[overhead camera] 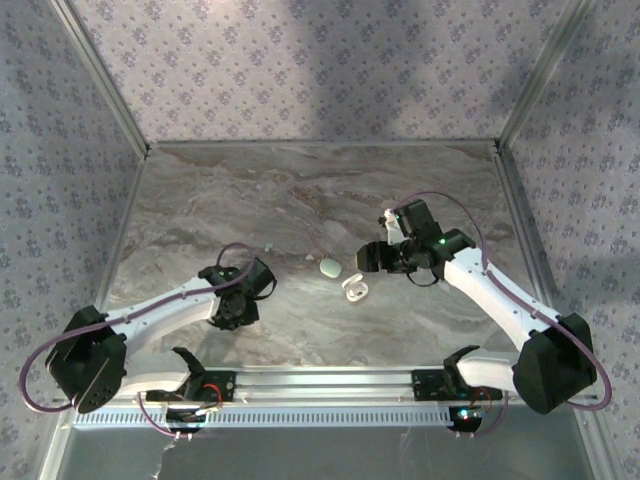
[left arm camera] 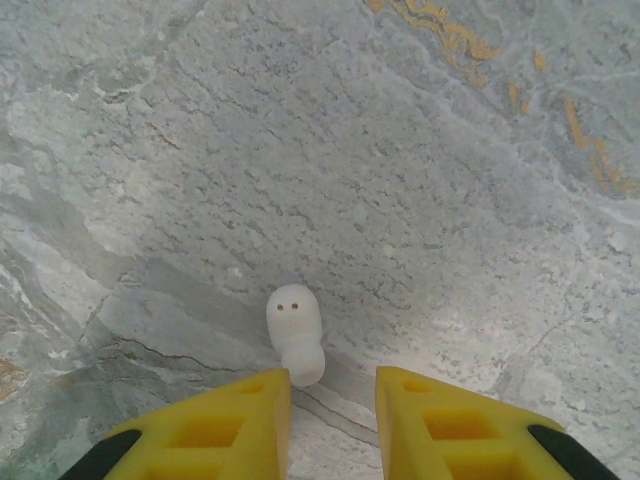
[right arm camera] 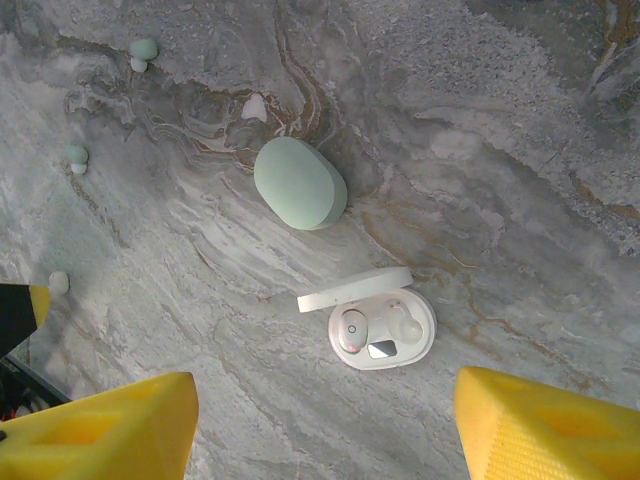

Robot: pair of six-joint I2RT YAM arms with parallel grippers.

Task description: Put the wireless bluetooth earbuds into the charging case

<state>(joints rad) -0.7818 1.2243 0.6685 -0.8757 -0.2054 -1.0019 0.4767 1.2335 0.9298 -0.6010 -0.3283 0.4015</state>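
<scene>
The white charging case (right arm camera: 415, 345) lies open on the marble, lid (right arm camera: 355, 288) raised. One white earbud (right arm camera: 352, 330) sits in its left socket; the right socket (right arm camera: 405, 322) is bare. Another white earbud (left arm camera: 293, 330) lies loose on the table, just ahead of my left gripper (left arm camera: 333, 385), close to its left fingertip (left arm camera: 262, 395). That gripper is open and holds nothing. The same earbud (right arm camera: 60, 283) shows far left in the right wrist view. My right gripper (right arm camera: 325, 420) hangs wide open above the case (overhead camera: 354, 289), nothing between its fingers.
A closed mint-green oval case (right arm camera: 300, 182) lies just beyond the white one. Two mint-green earbuds (right arm camera: 143, 50) (right arm camera: 77, 156) and a small white piece (right arm camera: 255, 107) are scattered farther off. Patterned walls enclose the table (overhead camera: 300, 190).
</scene>
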